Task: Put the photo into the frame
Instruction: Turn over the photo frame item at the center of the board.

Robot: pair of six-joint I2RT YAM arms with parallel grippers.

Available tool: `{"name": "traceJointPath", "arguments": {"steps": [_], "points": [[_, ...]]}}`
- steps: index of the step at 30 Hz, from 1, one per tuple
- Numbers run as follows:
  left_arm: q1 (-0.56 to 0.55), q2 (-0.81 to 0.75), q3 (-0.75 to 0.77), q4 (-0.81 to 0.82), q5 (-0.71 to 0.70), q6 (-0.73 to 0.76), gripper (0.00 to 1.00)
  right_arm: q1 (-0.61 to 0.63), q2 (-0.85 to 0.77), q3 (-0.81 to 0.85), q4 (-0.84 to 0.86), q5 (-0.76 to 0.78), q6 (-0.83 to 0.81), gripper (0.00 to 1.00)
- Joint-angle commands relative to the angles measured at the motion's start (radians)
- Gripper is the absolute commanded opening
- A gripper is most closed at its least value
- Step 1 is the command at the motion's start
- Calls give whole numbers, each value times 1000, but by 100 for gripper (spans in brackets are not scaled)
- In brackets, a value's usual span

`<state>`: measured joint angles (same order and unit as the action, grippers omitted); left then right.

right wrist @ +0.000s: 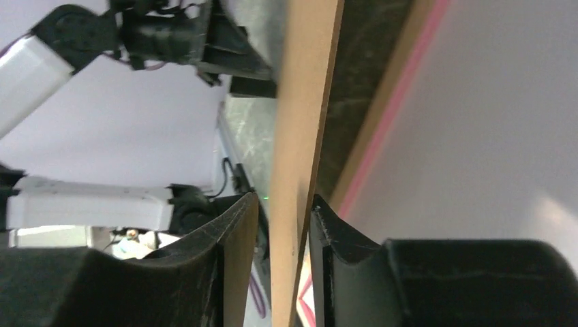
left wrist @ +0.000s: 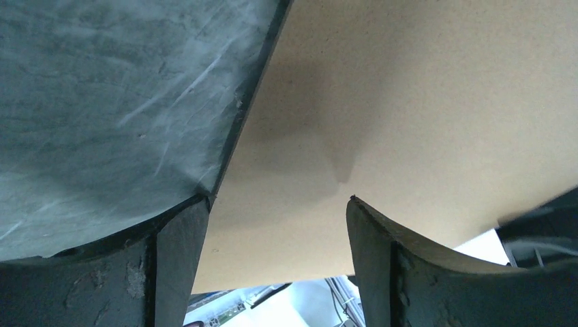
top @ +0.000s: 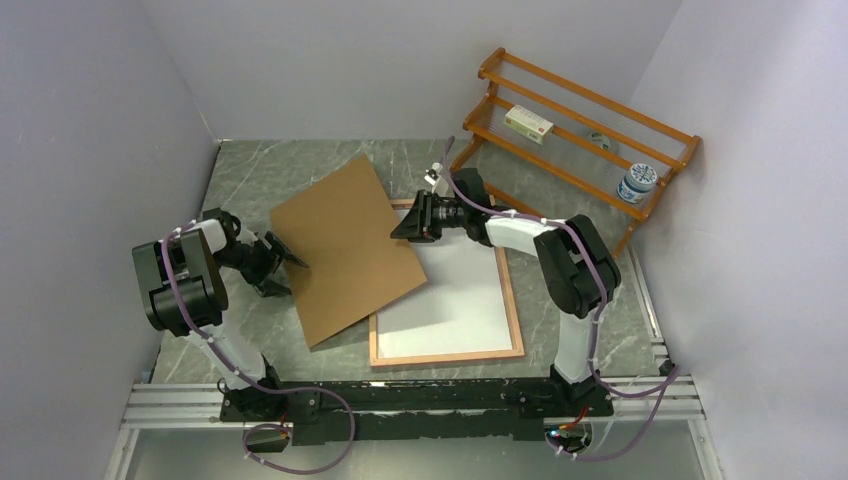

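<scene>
Although a board covers much of its left side, the frame (top: 447,357) lies flat on the dark, marble-veined table (top: 250,175). It is a slim rectangle with its thin light-wood back up, and its inner lip shows pink in the right wrist view. Inside it lies the photo (top: 455,295), showing only a plain, smooth white side with no printed scene visible. The brown backing board (top: 345,250), matte, fibrous and stiff, sits askew across the frame's left rail. Its near-left corner reaches out over the table. The right gripper (top: 400,228) straddles the board's right edge with its 2 black, scuffed fingers (right wrist: 235,252) on either side of the thin edge. 1 finger is against the edge and the other a sliver away, so I cannot tell whether they clamp it. The left gripper (top: 288,270) is at the board's left edge with its jaws spread wide. The edge runs up to 1 fingertip, though contact is unclear. At the far right stands an orange wooden rack (top: 688,150) of slatted tiers, carrying a small box (top: 528,123) and a blue-labelled jar (top: 637,183).
</scene>
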<state>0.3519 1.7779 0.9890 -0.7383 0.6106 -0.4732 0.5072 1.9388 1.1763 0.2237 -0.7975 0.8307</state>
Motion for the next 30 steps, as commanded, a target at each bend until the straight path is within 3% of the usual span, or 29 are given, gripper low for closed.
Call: {"name": "traceJointPath", "arguments": {"steps": [1,9,14,22,25,30], "points": [[-7,7,39,-1,9,25,78,25,-47,8,163,-157,96,35],[-8,0,35,4,14,30,78,27,-43,85,-42,-53,-29,13],[-7,-47,53,-24,-54,24,80,28,-84,119,-154,41,-99,0],[-7,-204,250,-210,-362,0,93,79,-198,212,-332,232,-244,0],[-9,-265,363,-248,-339,-4,94,128,-231,266,-398,312,-301,0],[-60,-356,529,-206,-159,-50,94,216,-260,355,-490,463,-381,0]]}}
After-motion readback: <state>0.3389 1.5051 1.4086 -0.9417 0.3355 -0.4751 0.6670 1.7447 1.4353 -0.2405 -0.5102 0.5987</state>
